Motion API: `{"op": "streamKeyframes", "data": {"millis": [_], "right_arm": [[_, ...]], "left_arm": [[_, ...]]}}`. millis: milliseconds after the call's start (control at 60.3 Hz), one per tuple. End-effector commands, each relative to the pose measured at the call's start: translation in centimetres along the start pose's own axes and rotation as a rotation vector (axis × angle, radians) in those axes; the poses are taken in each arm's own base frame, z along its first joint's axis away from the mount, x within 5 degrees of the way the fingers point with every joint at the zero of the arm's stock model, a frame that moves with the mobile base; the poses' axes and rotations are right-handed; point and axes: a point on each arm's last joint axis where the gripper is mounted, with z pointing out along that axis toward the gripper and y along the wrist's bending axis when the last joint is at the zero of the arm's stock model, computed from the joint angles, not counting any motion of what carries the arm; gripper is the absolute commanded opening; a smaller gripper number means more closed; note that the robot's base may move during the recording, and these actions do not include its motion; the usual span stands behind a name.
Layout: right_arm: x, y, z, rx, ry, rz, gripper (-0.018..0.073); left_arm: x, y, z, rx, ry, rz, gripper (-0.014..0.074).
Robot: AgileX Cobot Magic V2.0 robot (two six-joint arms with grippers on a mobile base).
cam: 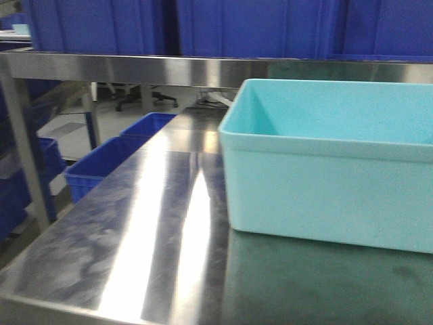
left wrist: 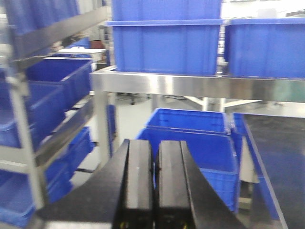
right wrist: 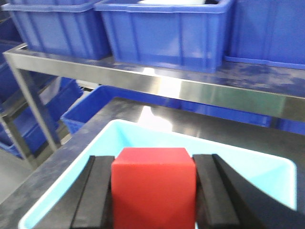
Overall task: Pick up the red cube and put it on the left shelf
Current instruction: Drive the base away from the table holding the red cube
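In the right wrist view the red cube [right wrist: 153, 188] sits clamped between the black fingers [right wrist: 97, 191] of my right gripper [right wrist: 153, 162], held above the light blue bin [right wrist: 62, 188]. My left gripper [left wrist: 155, 152] is shut with nothing between its black fingers [left wrist: 138, 171], hanging over the floor left of the table. A steel shelf [right wrist: 157, 83] crosses behind the bin. The front view shows the same bin [cam: 325, 196] on the steel table [cam: 155, 223]; neither gripper nor the cube appears there.
Blue crates [right wrist: 162, 28] stand in a row on the steel shelf. More blue crates [left wrist: 190, 138] sit on the floor left of the table, and a rack of blue crates [left wrist: 43, 109] stands further left. The shelf's steel leg [cam: 27, 149] rises at the table's left.
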Motion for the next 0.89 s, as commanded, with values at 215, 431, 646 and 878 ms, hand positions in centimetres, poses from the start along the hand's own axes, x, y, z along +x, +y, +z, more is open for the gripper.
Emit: {"op": "streamKeyframes", "data": {"millis": [215,431,646,878], "right_arm": [[-1.56,0.19,-0.42,-0.011,-0.110,-0.014,0.0056],[-1.56,0.19,-0.42,-0.011,-0.110,-0.014,0.0056],[-1.47,0.17,-0.04,-0.009,-0.096,-0.014,0.0056],[-1.47,0.17,-0.02,-0.009,-0.095,-0.014,0.0056]], "left_arm": [[-0.01,-0.02,-0.09,0.006,-0.073,0.000,0.0101],[-0.01,-0.02,-0.09,0.006,-0.073,0.000,0.0101],[-0.01,-0.02,-0.09,0.006,-0.073,0.000,0.0101],[-0.01,-0.02,-0.09,0.006,-0.073,0.000,0.0101]]}}
